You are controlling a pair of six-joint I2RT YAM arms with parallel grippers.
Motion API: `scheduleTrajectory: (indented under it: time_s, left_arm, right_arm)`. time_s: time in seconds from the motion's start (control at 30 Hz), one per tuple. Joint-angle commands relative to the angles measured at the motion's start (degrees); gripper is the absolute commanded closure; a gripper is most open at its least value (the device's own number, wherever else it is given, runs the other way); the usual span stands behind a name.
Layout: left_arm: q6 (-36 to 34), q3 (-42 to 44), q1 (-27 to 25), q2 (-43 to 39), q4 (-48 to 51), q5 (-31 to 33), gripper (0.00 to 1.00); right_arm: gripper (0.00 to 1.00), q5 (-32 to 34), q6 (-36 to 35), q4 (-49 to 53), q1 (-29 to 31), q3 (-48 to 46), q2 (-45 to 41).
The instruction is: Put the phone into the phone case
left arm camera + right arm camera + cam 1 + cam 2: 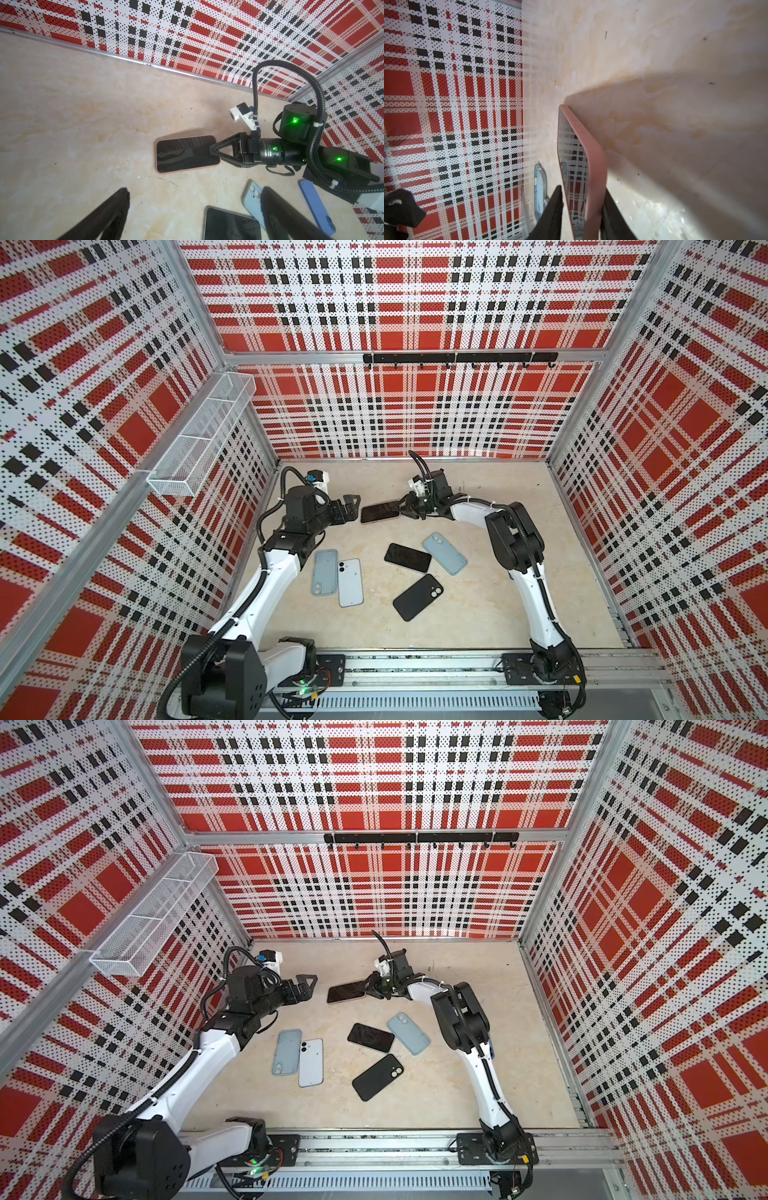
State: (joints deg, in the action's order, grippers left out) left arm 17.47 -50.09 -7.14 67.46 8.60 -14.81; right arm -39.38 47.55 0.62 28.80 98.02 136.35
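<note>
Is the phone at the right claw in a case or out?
In. A pink case wraps the phone, seen in both wrist views.

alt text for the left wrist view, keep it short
A phone in a pink case is tilted, screen up, over the beige table, with the right gripper at its end. The open left gripper frames the foreground, beside a dark-screened phone.

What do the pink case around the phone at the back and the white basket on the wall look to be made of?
Pink case: likely silicone or soft plastic, matte; its rim shows no glare, while the screen of the phone mirrors the plaid wall. Basket: apparently white-coated metal mesh; the wall shows through its fine holes.
</note>
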Motion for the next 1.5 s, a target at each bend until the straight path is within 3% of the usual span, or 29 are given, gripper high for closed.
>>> scheduleTrajectory:
  time_s: [0.0,0.27,0.43,0.67,0.8,0.93,1.17,1.3,1.47]
  left_arm:
    - [-1.04,-0.83,-0.8,-1.06,0.51,0.49,0.0]
    - [-2.88,-0.2,-2.38,-3.09,1.47,5.12,0.01]
    - [-1.47,-0.25,-2.71,-4.0,2.13,6.63,0.01]
    - [-1.47,-5.7,-3.64,0.45,12.05,5.16,0.0]
    - [-0.86,-9.88,-9.81,4.44,20.19,6.33,0.01]
    - [-2.8,-12.94,-18.23,8.68,27.01,5.02,0.01]
    - [3.34,-7.28,-19.54,11.83,22.65,-1.0,0.01]
    - [7.13,-4.74,-19.24,14.06,18.47,-2.6,0.01]
    - [9.6,-3.32,-18.82,18.01,15.67,-0.98,0.01]
  right_arm:
    - [0.66,2.73,-0.73,-1.48,0.29,-1.49,-0.24]
    - [0.52,11.96,-5.68,7.22,0.03,-3.08,-5.05]
    - [0.51,17.2,-8.23,10.89,-0.07,-4.51,-9.53]
    - [0.5,28.47,-15.15,16.12,0.12,-14.22,-25.65]
    - [0.5,33.73,-15.65,17.35,0.47,-25.81,-38.76]
    - [0.47,33.5,-11.49,16.4,0.87,-39.17,-51.93]
    - [0.42,28.76,-5.0,10.52,2.12,-56.87,-67.32]
    - [0.41,26.18,-2.76,5.18,3.61,-61.46,-68.59]
    - [0.4,21.82,1.77,-7.46,5.42,-64.48,-62.21]
